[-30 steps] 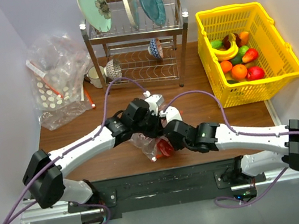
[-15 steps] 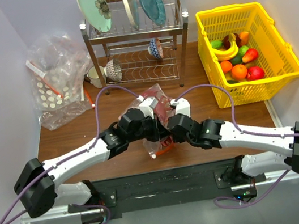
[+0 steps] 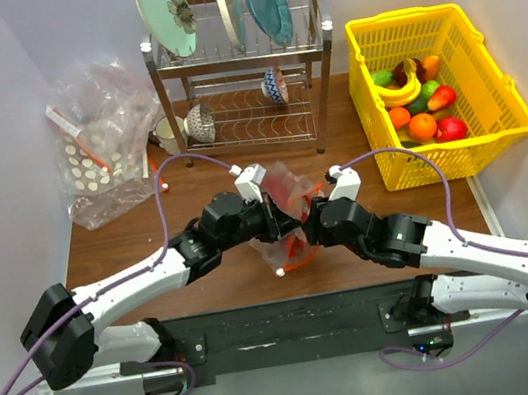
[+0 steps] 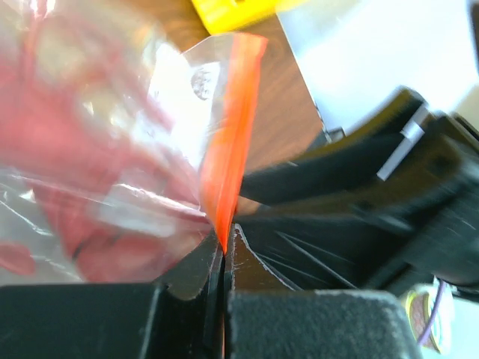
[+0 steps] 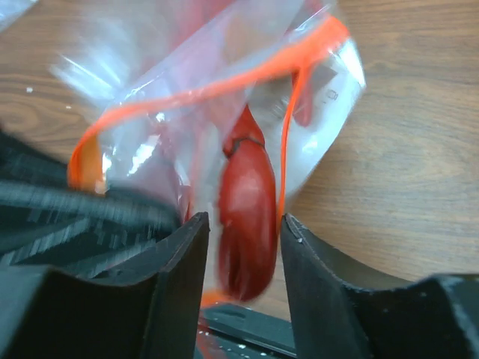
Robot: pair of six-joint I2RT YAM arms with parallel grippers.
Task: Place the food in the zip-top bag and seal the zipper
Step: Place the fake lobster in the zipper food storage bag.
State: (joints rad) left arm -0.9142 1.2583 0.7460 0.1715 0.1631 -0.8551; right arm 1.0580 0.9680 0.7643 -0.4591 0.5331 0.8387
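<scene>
One small clear plastic zip-top pouch [image 3: 283,204] is held between the two arms over the brown wooden table [image 3: 140,246], in the middle of the top view. A small round grey mark is printed on the pouch beside its orange-red press-seal strip [image 4: 233,127]. A second scrap of print shows in the right wrist view. Both are too blurred to be read.

The left gripper [image 4: 224,250] is set at 9 o'clock of the pouch. Its jaws are pressed together on the lower end of the strip, with only the thin plastic between them. The right gripper [image 5: 243,218] is set at 3 o'clock of the pouch. Its jaws stand apart, and the pouch hangs between them. Whether they press on it cannot be told.

One glossy red plastic sausage [image 5: 247,202] is seen inside the pouch, hanging lengthwise. The strip runs around it in an open loop, so the mouth is not sealed. No other food in the pouch can be made out for certain.

At 12 o'clock of the pouch stands one two-tier metal dish rack [image 3: 318,67]. Three plates are stood upright on its top tier and two bowls lie on the lower one. At 2 o'clock is one yellow plastic basket [image 3: 431,15] of toy fruit, too crowded to be counted. At 10 o'clock lies a heap of clear white-dotted plastic bags [image 3: 98,144].
</scene>
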